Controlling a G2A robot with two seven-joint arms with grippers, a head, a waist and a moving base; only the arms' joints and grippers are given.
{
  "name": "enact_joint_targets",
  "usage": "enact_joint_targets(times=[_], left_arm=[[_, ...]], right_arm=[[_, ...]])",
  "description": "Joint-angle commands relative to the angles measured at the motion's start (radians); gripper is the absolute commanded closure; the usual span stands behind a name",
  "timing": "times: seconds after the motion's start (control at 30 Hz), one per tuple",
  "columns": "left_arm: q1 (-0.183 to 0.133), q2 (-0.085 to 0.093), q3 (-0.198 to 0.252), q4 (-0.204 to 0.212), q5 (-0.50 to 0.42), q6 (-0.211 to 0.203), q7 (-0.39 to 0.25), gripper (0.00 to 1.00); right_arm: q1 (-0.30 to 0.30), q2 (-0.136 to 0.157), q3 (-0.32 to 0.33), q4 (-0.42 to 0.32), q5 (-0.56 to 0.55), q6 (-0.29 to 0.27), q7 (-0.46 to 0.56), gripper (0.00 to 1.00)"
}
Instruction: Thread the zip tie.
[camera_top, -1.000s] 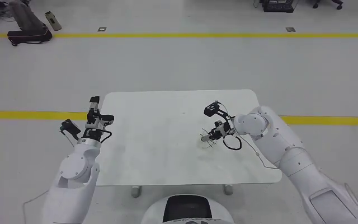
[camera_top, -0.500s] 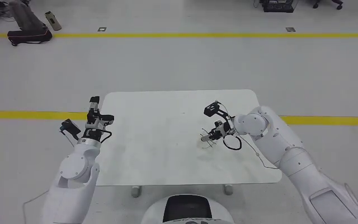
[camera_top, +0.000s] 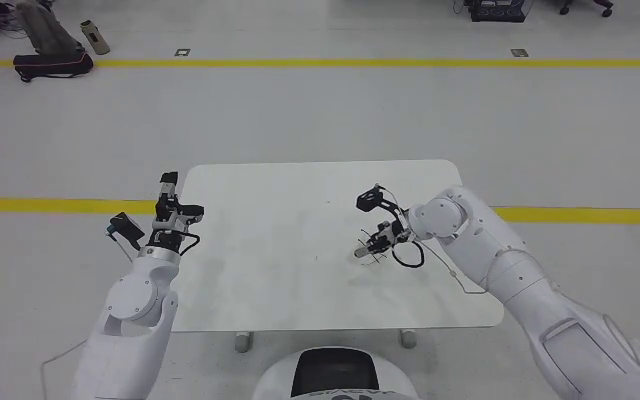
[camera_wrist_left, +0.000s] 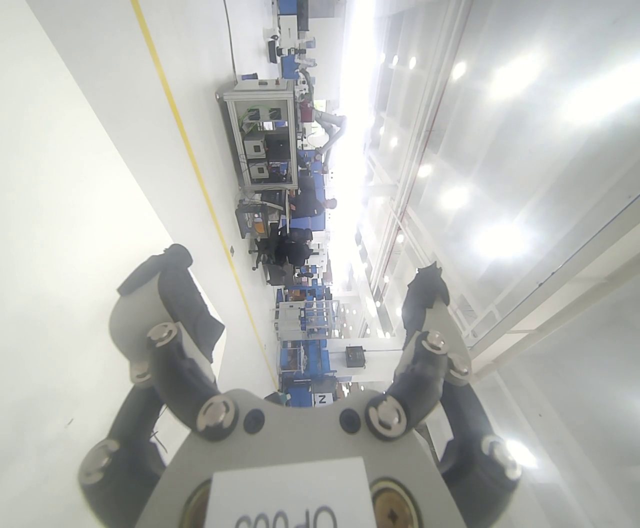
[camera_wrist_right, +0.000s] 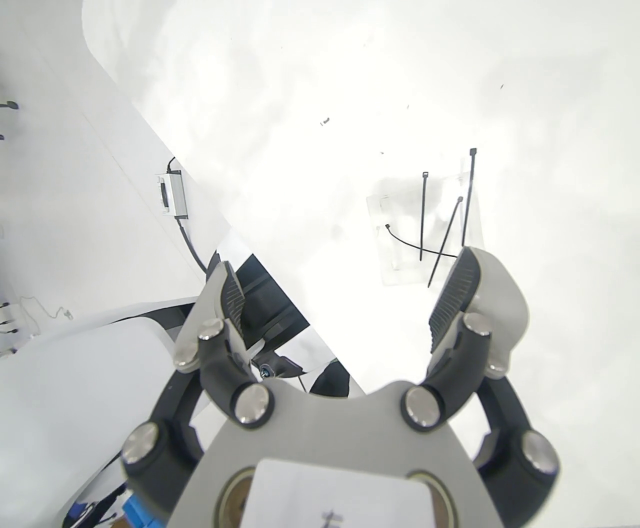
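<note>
Four black zip ties (camera_wrist_right: 423, 220) lie loosely crossed on what looks like a clear sheet (camera_wrist_right: 400, 272), though it could be a shallow tray. It rests on the white table (camera_wrist_right: 300, 125), on the robot's right half. The right claw (camera_wrist_right: 345, 265) hangs just above them with its ribbed pads spread wide and nothing between them. One pad is near the tail ends of the ties.

The ties are probably very light, thin and springy. They would bend easily along their length and skid on the smooth plastic if nudged. A pinch low and flat across the strap, near the blocky head, should give the best control of the slot. The tapered tail needs a second grip close to its tip so it does not whip. Three ties overlap, so the straight one with its tail right by the pad tip looks the easiest to take alone.

The left claw (camera_wrist_left: 300, 265) is also open and empty, raised beside the table's left edge and pointing out at the hall.

The table is glossy and pale, with a few dark specks. Around it is a light floor (camera_top: 320, 110) crossed by a yellow line (camera_top: 300, 63).
</note>
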Motion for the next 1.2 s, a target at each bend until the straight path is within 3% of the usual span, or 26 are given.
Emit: enact_joint_targets(times=[0.0, 0.4, 0.57, 0.9, 1.0, 1.17], left_arm=[[0.000, 0.000, 0.000, 0.000, 0.000, 0.000, 0.000, 0.00], [0.000, 0.000, 0.000, 0.000, 0.000, 0.000, 0.000, 0.00], [0.000, 0.000, 0.000, 0.000, 0.000, 0.000, 0.000, 0.00], [0.000, 0.000, 0.000, 0.000, 0.000, 0.000, 0.000, 0.00], [0.000, 0.000, 0.000, 0.000, 0.000, 0.000, 0.000, 0.00], [0.000, 0.000, 0.000, 0.000, 0.000, 0.000, 0.000, 0.00]], right_arm=[[0.022, -0.008, -0.027, 0.030, 0.030, 0.000, 0.006, 0.00], [0.041, -0.013, -0.053, 0.043, 0.065, 0.000, 0.020, 0.00], [0.039, -0.023, -0.091, 0.050, -0.009, 0.053, 0.020, 0.00], [0.047, -0.027, -0.105, 0.057, -0.031, 0.059, 0.035, 0.00], [0.041, -0.028, -0.111, 0.057, -0.072, 0.083, -0.002, 0.00], [0.040, -0.030, -0.115, 0.050, -0.100, 0.062, -0.029, 0.00]])
